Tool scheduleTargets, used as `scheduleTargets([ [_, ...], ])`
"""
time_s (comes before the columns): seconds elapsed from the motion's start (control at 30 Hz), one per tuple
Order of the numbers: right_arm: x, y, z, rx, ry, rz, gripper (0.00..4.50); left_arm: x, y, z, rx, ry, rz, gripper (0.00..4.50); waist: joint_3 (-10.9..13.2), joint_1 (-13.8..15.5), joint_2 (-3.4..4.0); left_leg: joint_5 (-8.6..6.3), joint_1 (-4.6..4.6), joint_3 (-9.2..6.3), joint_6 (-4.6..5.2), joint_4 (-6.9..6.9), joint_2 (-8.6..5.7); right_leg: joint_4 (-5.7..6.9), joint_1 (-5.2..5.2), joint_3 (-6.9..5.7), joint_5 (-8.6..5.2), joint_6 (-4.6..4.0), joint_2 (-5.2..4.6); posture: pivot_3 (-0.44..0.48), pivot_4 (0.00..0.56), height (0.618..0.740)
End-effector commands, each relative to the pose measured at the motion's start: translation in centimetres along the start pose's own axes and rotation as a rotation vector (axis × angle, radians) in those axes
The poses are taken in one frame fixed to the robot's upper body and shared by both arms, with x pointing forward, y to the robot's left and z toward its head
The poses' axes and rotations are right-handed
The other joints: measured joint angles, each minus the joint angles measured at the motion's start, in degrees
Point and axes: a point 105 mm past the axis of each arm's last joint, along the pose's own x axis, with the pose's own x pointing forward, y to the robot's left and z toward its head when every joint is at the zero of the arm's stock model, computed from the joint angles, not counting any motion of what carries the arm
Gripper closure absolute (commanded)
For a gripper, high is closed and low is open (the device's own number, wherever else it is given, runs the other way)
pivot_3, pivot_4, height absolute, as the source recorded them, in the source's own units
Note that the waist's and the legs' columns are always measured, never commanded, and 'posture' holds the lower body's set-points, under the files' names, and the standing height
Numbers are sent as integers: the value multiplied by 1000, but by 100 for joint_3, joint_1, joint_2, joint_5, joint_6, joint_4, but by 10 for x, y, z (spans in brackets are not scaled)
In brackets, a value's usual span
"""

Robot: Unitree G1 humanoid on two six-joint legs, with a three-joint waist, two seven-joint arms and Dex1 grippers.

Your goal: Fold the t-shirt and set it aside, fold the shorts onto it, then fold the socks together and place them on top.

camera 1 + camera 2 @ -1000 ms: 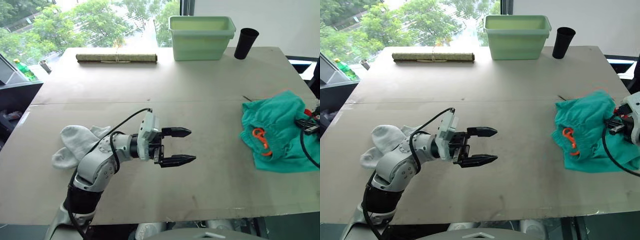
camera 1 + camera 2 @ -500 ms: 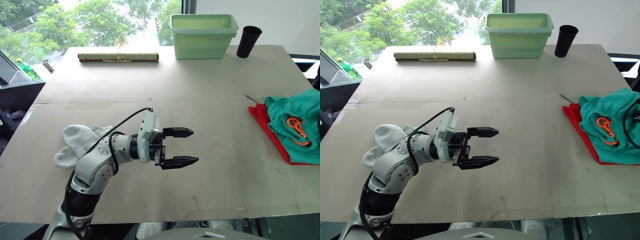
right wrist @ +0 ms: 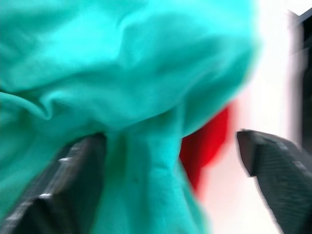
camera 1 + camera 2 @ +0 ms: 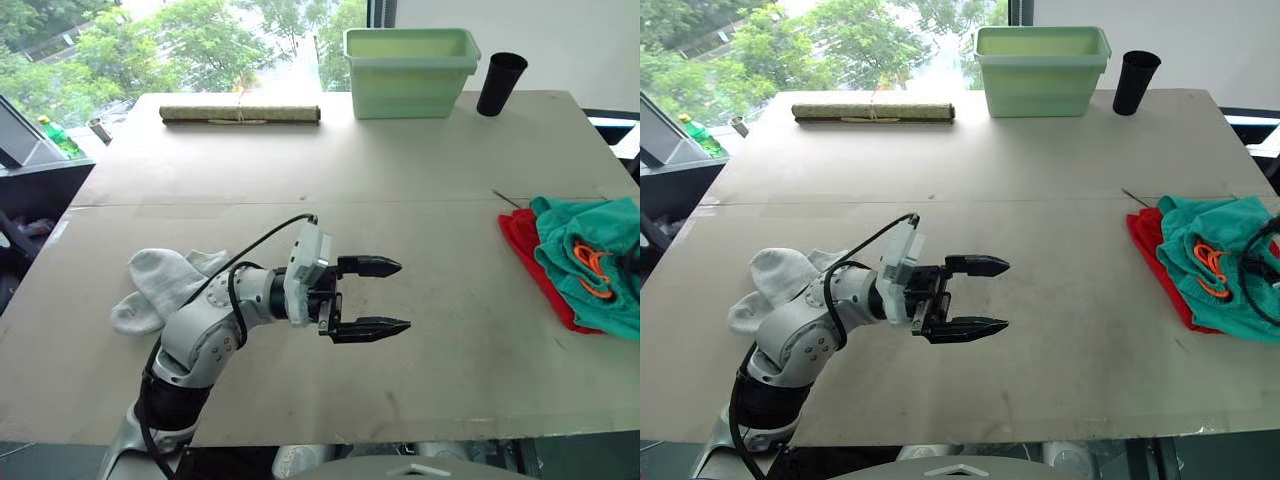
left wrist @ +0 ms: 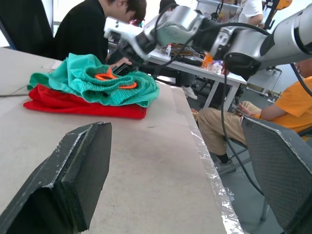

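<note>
shirt: t-shirt (image 4: 1148,240) folded, done | shorts (image 4: 1220,262) lie on it, fold looks rough | socks (image 4: 775,285) untouched beside left gripper (image 4: 985,295) | L wide open, empty | R gripper (image 3: 170,161) spread open at shorts, prob not gripping

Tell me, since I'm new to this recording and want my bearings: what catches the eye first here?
The left gripper hangs open over the middle of the table, holding nothing. At the table's right edge the teal shorts lie bunched on the red t-shirt, with the open right gripper right against them. The white socks lie in a heap near the left edge.
</note>
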Motion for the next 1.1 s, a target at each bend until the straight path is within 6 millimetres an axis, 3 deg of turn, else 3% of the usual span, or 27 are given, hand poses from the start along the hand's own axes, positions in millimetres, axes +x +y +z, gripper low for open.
scheduleTargets([
  [0.03, -39, 3, 52, -48, -249, -17, 76, -3, 12, 11, 12, -56, 57, 0, -1, -12, 0, 0, 2, 0, 1, 0, 2, 1, 1, 2, 0, 0, 2, 0, 150, 731],
  [0.1, -53, 17, 70, -65, -384, 3, 76, -7, 22, 11, -13, -73, 121, 0, 0, -12, -1, -1, 9, -1, 1, 2, 7, 3, 6, 2, 0, 1, 4, 0, 150, 731],
  [0.17, -74, 49, 97, 7, -652, 103, 76, -16, 31, 9, -40, -76, 198, 0, -1, -12, -10, -1, 11, -8, 0, 6, 13, 3, 10, -1, 0, 1, 4, 0, 150, 731],
  [0.23, -88, 97, 108, 51, -806, 288, 76, -30, 40, 12, -52, -98, 295, 0, -2, -16, -28, -1, 10, -15, 0, 4, 17, 5, 11, -1, 1, 1, 4, 0, 150, 731],
  [0.37, -97, 182, 127, 78, -921, 585, 76, -61, 49, 12, -66, -80, 455, 0, 0, -29, -24, -2, 9, -21, -2, 12, 25, 20, 6, 10, 0, 0, 4, 0, 150, 731],
  [0.43, -106, 231, 130, 36, -938, 781, 76, -87, 49, 9, -64, -32, 565, 0, 0, -18, -25, -2, 8, -21, -2, 11, 20, 25, 0, 11, 0, 0, -1, 0, 150, 731],
  [0.5, -114, 263, 130, -12, -943, 936, 76, -114, 42, 5, -54, 50, 634, 0, 1, -27, -28, -2, 8, -22, -3, 11, 20, 25, -8, 13, -1, -3, -3, 0, 150, 731],
  [0.63, -115, 291, 121, -119, -916, 1074, 76, -170, 22, -3, -32, 214, 750, 0, 2, -3, -29, -4, 8, -22, -6, 7, 18, 21, -14, 16, -11, -20, -9, 0, 150, 731],
  [0.8, -117, 299, 114, -149, -902, 1159, 76, -232, 5, -13, 9, 402, 876, 0, -4, 26, -38, -18, 5, -23, -30, 0, 7, 12, -15, 10, -15, -27, -33, 0, 150, 731],
  [0.97, -114, 303, 110, -171, -890, 1158, 76, -258, 7, -35, 15, 498, 965, 0, -5, 7, -40, -20, 4, -23, -32, -8, 7, 7, -17, 11, -15, -27, -38, 0, 150, 731],
  [1.1, -112, 303, 109, -169, -889, 1131, 76, -263, 13, -53, -8, 555, 1013, 0, -8, 2, -45, -20, 0, -20, -32, -23, 7, -2, -25, 15, -14, -28, -38, 0, 150, 731],
])
